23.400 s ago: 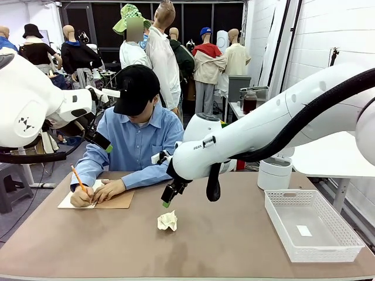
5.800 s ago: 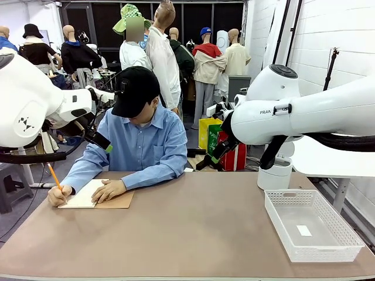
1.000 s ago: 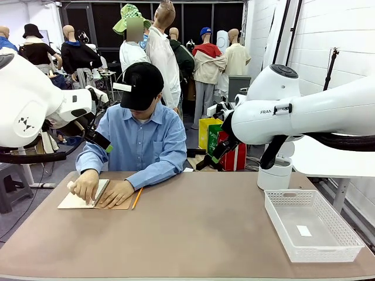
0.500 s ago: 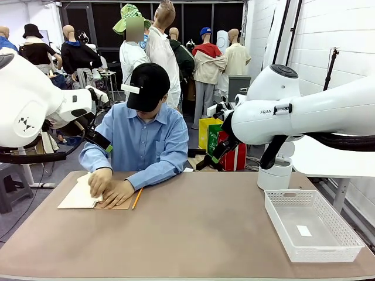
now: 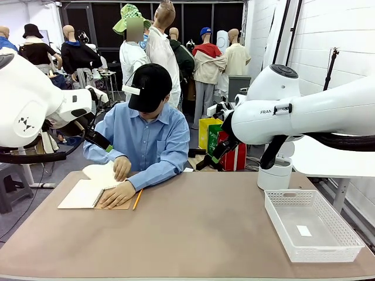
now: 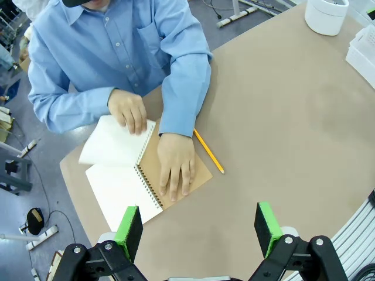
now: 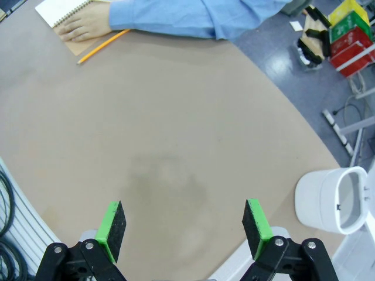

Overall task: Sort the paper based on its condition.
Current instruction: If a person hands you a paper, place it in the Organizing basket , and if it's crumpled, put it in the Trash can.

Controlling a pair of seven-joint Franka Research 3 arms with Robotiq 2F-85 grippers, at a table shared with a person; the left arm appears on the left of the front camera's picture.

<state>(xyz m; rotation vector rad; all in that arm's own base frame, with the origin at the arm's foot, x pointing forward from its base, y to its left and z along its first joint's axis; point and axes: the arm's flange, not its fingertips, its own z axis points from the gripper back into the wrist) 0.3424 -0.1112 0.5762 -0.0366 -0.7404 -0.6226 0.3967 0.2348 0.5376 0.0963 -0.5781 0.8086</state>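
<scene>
Both arms wait aloft. The left gripper (image 6: 199, 225) hangs spread and empty; below and ahead of it a person's hand (image 6: 129, 111) lifts a white sheet (image 6: 112, 142) from the spiral notebook (image 6: 126, 187). The right gripper (image 7: 183, 225) is also spread, with the white bin (image 7: 331, 200) to one side. Judging by this, no loose paper is ready and sorting remains ahead.

Notebook (image 7: 61, 10) cut by the right wrist view's top edge, round white container at the right.

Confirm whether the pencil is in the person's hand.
No, the pencil lies on the table beside the notebook.
</scene>
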